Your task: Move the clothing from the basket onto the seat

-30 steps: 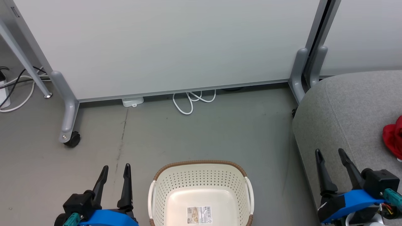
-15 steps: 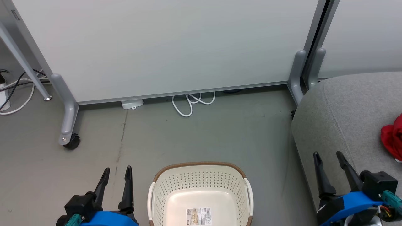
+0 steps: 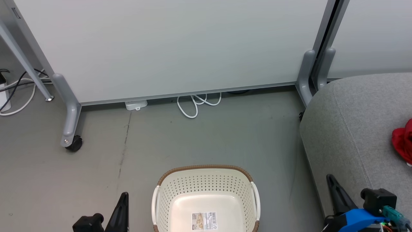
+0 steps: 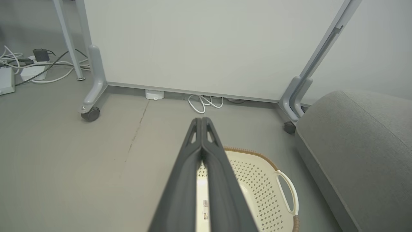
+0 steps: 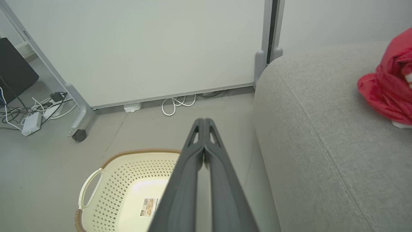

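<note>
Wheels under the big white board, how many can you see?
2. The left wheel is under the left leg of the board. The right wheel is under its right leg, beside the grey seat. More may be hidden behind the board.

1. Basket [image 3: 206, 182]: on the floor [image 3: 225, 138], at 6 o'clock in the head view.
2. Seat [image 3: 354, 122]: near the basket, at its 2 o'clock.
3. Clothing [image 3: 402, 141]: on the seat, at 3 o'clock.
4. Partition panel [image 3: 180, 48]: behind the basket, at 12 o'clock.
5. Cable coil [image 3: 196, 104]: at the panel's foot.

The basket's [image 3: 206, 180] barcode label [image 3: 204, 220] cannot be read.
</note>
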You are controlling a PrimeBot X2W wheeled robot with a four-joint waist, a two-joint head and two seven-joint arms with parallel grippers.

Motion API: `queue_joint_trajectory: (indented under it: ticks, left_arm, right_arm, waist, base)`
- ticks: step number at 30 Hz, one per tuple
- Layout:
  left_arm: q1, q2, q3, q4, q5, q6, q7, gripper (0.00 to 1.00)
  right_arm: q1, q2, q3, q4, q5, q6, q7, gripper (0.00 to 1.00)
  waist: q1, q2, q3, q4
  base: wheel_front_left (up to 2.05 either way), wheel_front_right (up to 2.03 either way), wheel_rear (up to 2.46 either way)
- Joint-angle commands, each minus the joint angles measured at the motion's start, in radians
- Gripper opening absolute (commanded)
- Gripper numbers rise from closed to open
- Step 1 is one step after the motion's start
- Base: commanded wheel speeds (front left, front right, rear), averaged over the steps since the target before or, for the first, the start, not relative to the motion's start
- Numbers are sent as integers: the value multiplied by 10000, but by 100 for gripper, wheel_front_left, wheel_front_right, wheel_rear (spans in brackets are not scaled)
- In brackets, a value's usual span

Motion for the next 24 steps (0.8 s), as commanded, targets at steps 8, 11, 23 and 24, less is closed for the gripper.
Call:
queue_joint_trajectory:
  ticks: [8, 11, 23, 24]
  left_arm:
    - [-213, -25, 268, -319, -1511, -1, 426, 0]
    - [-268, -36, 354, -392, -2005, -2, 567, 0]
    - [-483, -82, 699, -683, -3948, -3, 1128, 0]
    - [-496, -86, 724, -703, -4088, -4, 1166, 0]
  right_arm:
    - [-193, -13, -60, -68, 1701, 0, 218, 0]
    - [-234, -16, -66, -70, 2257, 0, 281, 0]
    - [-428, -27, -108, -59, 4441, 0, 549, 0]
    - [-440, -28, -112, -57, 4596, 0, 566, 0]
  waist:
    - [0, 0, -11, -29]
    - [0, 0, -15, -40]
    - [0, 0, -33, -85]
    - [0, 0, -34, -89]
  base:
    - [0, 0, 0]
    - [0, 0, 0]
    - [0, 0, 0]
    - [0, 0, 0]
